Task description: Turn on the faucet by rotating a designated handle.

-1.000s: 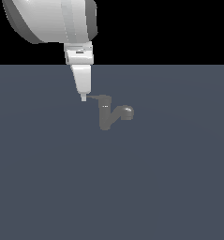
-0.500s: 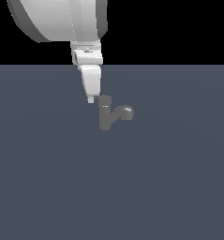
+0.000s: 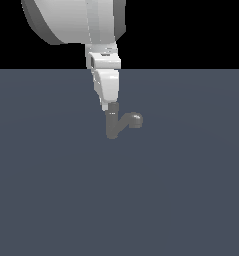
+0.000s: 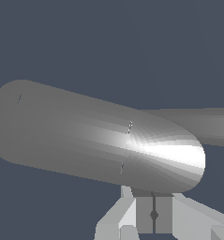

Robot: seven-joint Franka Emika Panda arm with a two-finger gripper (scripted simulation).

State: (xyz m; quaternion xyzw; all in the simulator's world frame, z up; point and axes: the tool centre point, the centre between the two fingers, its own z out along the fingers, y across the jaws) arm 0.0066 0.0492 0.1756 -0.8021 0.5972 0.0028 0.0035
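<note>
The dull-grey faucet stands upright on the floor, its short angled arm ending in a round bulb toward the exterior view's right. My white gripper hangs straight down with its tips at the top of the faucet's body. Its fingers are pressed together and hold nothing. The thin flat handle is hidden behind the gripper in the exterior view. In the wrist view, a large grey cylinder of the faucet fills the middle, just beyond my shut gripper. A second grey part runs off the edge; I cannot tell whether it is the handle.
The faucet stands alone on a flat dark blue-grey floor. The large white body of my arm fills the top of the exterior view above the faucet.
My gripper has moved toward the exterior view's right, from the lever's outer end to the top of the faucet body. The lever, seen pointing left earlier, no longer shows.
</note>
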